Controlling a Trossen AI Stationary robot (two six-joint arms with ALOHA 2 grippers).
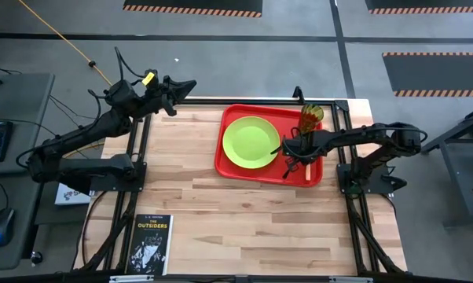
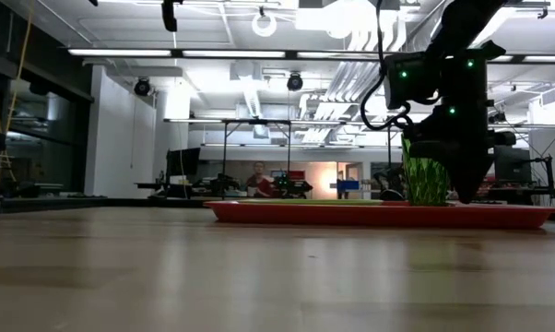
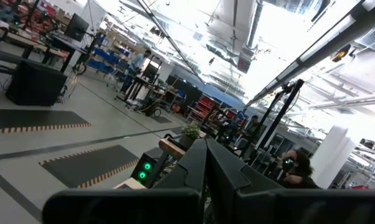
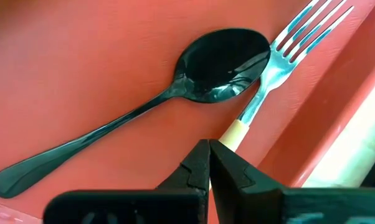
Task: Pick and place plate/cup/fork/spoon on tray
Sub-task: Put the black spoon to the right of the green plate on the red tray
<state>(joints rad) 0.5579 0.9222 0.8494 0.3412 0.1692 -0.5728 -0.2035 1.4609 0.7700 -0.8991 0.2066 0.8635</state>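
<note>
The red tray (image 1: 230, 163) lies at the table's far right. On it are the lime-green plate (image 1: 251, 142) lying flat and the green cup (image 1: 312, 118) standing upright at the far right corner. The dark spoon (image 4: 225, 59) and the fork (image 4: 287, 43) lie side by side on the tray floor, the spoon's bowl against the fork's neck. My right gripper (image 4: 210, 149) is shut, low over the tray (image 1: 286, 149), with its tips above the fork's pale handle (image 4: 235, 132). My left gripper (image 1: 174, 86) is shut and raised beyond the table's far left corner. My right gripper's shut fingertips (image 4: 222, 155) stand right over the fork's pale handle (image 4: 235, 132), close to its metal neck. They come from above. The handle runs on under the fingers, which hide it. I cannot tell whether they touch it. The fork lies flat on the tray.
A dark book (image 1: 150, 244) lies at the table's near left edge. The bare wooden tabletop (image 1: 244, 212) stretches to the left of and in front of the tray. In the low view the cup (image 2: 427, 180) stands close behind my right arm.
</note>
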